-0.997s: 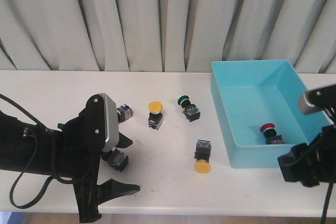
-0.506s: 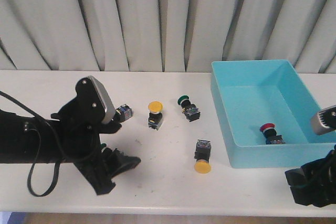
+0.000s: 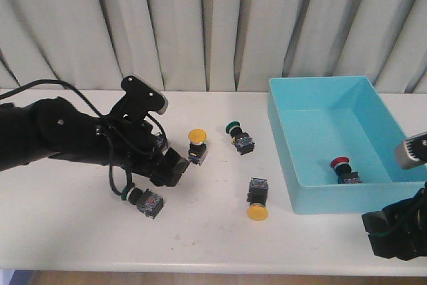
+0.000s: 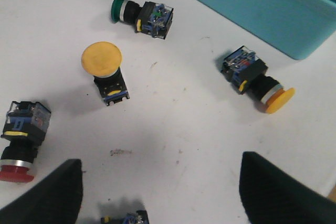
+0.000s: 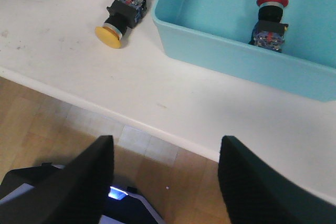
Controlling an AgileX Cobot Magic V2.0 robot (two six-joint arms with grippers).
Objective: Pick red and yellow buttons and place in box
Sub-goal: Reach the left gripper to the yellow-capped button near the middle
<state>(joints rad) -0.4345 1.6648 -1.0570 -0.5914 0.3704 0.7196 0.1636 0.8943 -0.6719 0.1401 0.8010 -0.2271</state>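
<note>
Looking over the white table (image 3: pixel 220 245), I see my left gripper (image 3: pixel 175 167) hanging low above the surface with its black fingers (image 4: pixel 50 192) spread wide and nothing between them. It sits just beside an upright yellow-capped push-button on a black switch body (image 3: pixel 196 145), which in the left wrist view stands ahead of the parted fingers (image 4: pixel 104 73). A red-capped push-button lying on its side (image 4: pixel 20 137) shows near one finger in that wrist view; from the front it is hidden behind my left arm. Another button body with a green cap (image 3: pixel 145 200) lies on the table just under that arm.

A second yellow-capped button lying on its side (image 3: pixel 257 199) rests between the upright one and the large turquoise-blue plastic bin (image 3: pixel 373 198), near the bin's front left corner. A green-capped button on its side (image 3: pixel 239 137) lies further back, near the upright yellow one.

Inside the bin, one red-capped button (image 3: pixel 343 169) lies on its side on the floor close to the front wall.

My right gripper (image 5: pixel 163 177) hangs beyond the table's front edge, above wooden flooring (image 5: pixel 31 124), fingers wide apart and empty.
</note>
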